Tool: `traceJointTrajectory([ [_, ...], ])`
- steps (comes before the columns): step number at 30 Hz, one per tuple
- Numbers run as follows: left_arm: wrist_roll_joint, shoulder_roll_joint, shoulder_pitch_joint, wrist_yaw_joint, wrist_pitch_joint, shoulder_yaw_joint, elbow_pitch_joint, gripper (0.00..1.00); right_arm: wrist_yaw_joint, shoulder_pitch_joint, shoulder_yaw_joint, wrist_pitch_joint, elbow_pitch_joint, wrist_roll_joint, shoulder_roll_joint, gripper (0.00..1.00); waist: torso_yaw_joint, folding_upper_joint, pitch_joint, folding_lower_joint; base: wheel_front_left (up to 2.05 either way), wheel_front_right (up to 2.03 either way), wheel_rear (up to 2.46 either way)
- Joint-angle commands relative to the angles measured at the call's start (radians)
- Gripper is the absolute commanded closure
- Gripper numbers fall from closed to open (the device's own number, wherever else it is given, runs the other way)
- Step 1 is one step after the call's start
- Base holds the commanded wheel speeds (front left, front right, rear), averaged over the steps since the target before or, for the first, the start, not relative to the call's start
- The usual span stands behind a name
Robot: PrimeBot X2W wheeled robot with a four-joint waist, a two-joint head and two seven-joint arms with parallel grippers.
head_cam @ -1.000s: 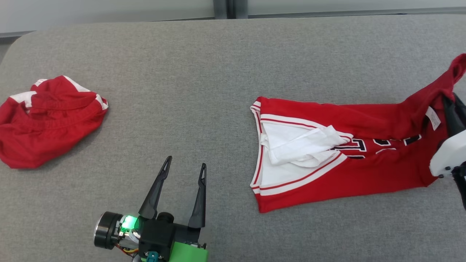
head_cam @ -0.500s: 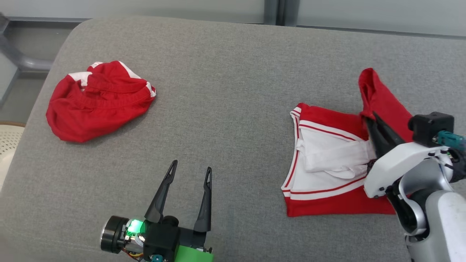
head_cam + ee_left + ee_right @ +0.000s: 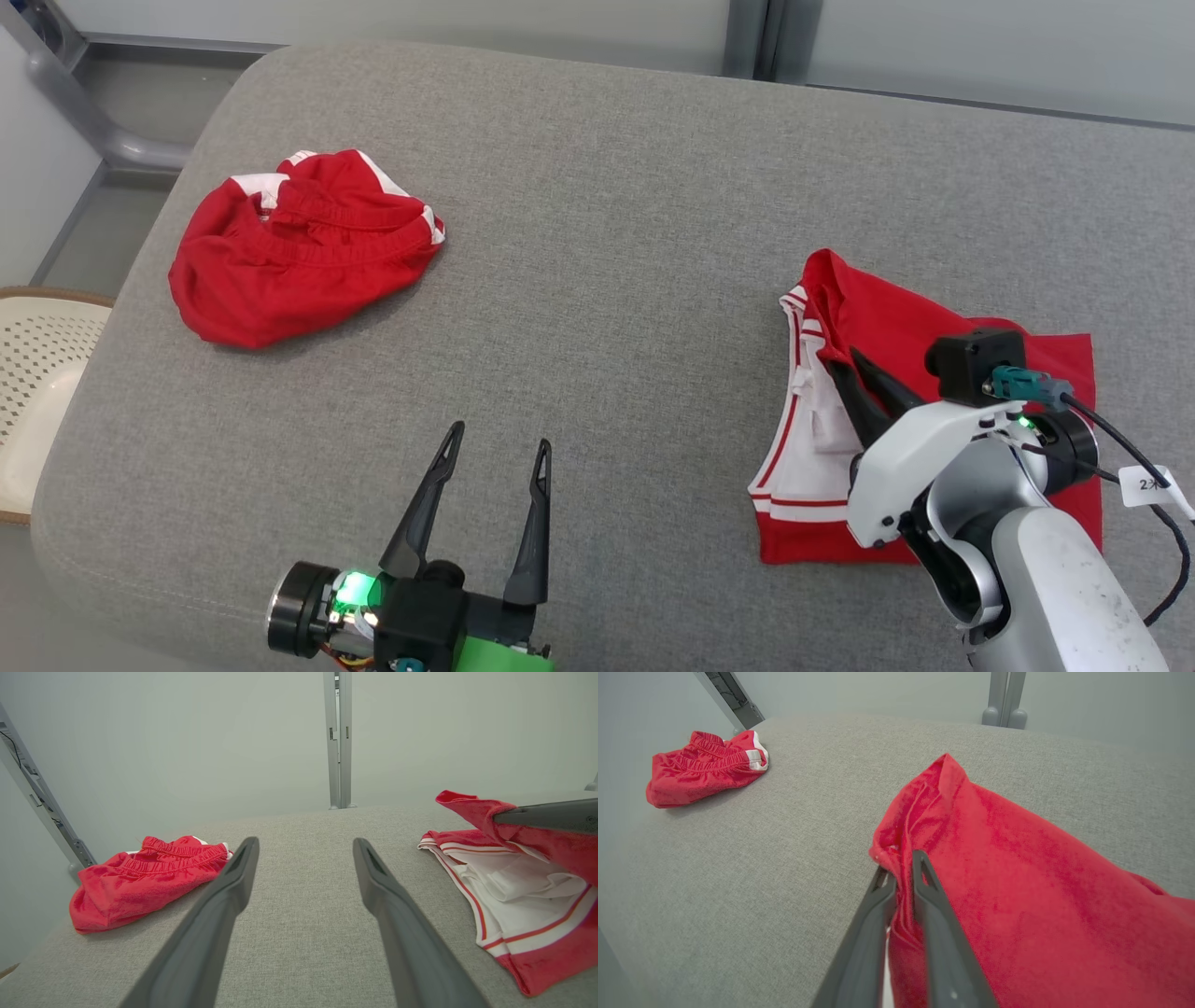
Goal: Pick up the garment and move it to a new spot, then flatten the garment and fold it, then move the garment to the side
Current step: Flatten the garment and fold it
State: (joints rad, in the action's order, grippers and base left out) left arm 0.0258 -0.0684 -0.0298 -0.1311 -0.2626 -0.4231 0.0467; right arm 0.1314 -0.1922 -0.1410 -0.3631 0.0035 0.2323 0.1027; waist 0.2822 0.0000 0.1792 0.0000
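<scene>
My right tool (image 3: pixel 843 359) was pinched almost closed on a fold of the red jersey (image 3: pixel 896 317), the cloth caught between its two fingers and lifted clear of the layers beneath. The jersey lay doubled over on the right side of the grey tabletop (image 3: pixel 607 280), its white, red-striped edge turned toward the middle. My left tool (image 3: pixel 499 437) hung wide open and empty above the near edge, touching nothing. The red shorts (image 3: pixel 299 247) sat bunched, well apart, far left.
</scene>
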Motion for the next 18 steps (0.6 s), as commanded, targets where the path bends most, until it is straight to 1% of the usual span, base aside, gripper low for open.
traceJointTrajectory([
  [1, 0.009, 0.004, -0.005, 0.004, -0.003, 0.003, -0.002, 0.00, -0.001, -0.019, 0.002, 0.019, 0.001, -0.003, -0.005, 0.00, -0.001, 0.0000, 0.002, 0.0000, 0.00, 0.00, 0.00],
  [4, 0.009, 0.005, -0.004, 0.006, -0.003, 0.008, -0.004, 0.00, -0.002, -0.029, 0.010, 0.064, -0.016, 0.013, -0.014, 0.00, -0.011, 0.0000, 0.002, 0.0000, 0.00, 0.00, 0.00],
  [7, 0.007, 0.006, -0.007, 0.008, -0.003, 0.012, -0.003, 0.00, -0.002, -0.031, 0.021, 0.098, -0.043, 0.026, -0.007, 0.00, -0.030, 0.0000, 0.001, 0.0000, 0.00, 0.00, 0.00],
  [10, -0.003, 0.001, -0.006, 0.011, -0.003, 0.020, 0.003, 0.00, -0.002, -0.025, 0.038, 0.139, -0.080, 0.044, 0.030, 0.00, -0.061, 0.0000, 0.001, 0.0000, 0.00, 0.00, 0.00],
  [14, -0.008, -0.006, 0.000, 0.012, -0.003, 0.033, 0.012, 0.00, -0.002, -0.004, 0.059, 0.218, -0.099, 0.052, 0.104, 0.00, -0.115, 0.0000, 0.002, 0.0000, 0.00, 0.00, 0.00],
  [16, -0.005, -0.008, 0.003, 0.011, -0.003, 0.043, 0.018, 0.00, -0.001, 0.002, 0.076, 0.274, -0.092, 0.067, 0.118, 0.00, -0.147, 0.0000, 0.002, 0.0000, 0.00, 0.00, 0.00],
  [18, 0.010, -0.008, 0.001, 0.011, -0.003, 0.058, 0.023, 0.00, -0.001, 0.005, 0.070, 0.351, -0.077, 0.080, 0.139, 0.00, -0.179, 0.0000, 0.002, 0.0000, 0.00, 0.00, 0.00],
])
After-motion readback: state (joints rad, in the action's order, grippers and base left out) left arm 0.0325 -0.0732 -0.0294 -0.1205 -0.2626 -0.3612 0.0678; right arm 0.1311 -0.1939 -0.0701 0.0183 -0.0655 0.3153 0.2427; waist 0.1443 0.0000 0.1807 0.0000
